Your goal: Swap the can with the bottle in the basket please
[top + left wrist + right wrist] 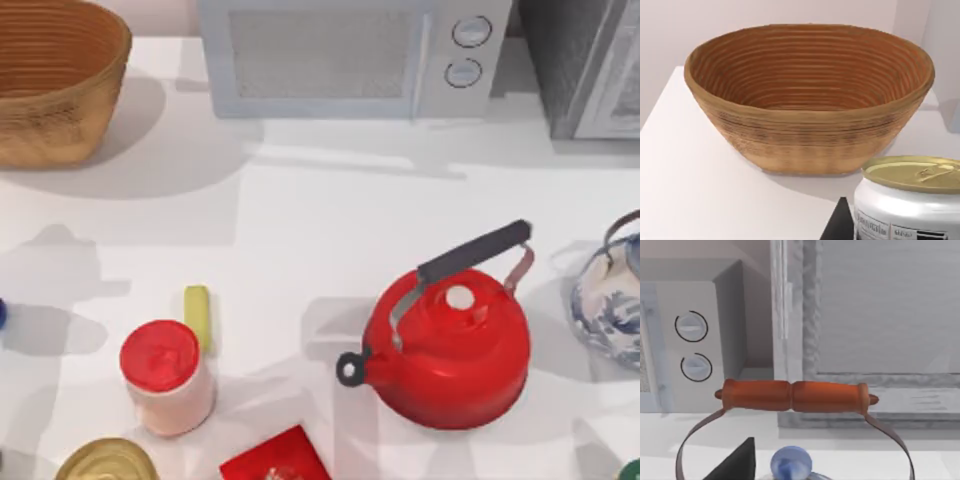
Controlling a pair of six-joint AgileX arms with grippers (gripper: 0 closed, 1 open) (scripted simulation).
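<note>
Left tool (840,222): a dark fingertip shows beside the can (907,200); its state I cannot tell. Can stands at the counter's (320,230) seven o'clock; basket (55,85) at eleven o'clock, apparently empty. Judged rigid, smooth, slippery: grip the side wall.

Label on the can (907,210) is unreadable

The tan wicker basket (55,90) sits upright on the tabletop. The gold-topped can (107,462) stands upright, well apart from the basket.
</note>
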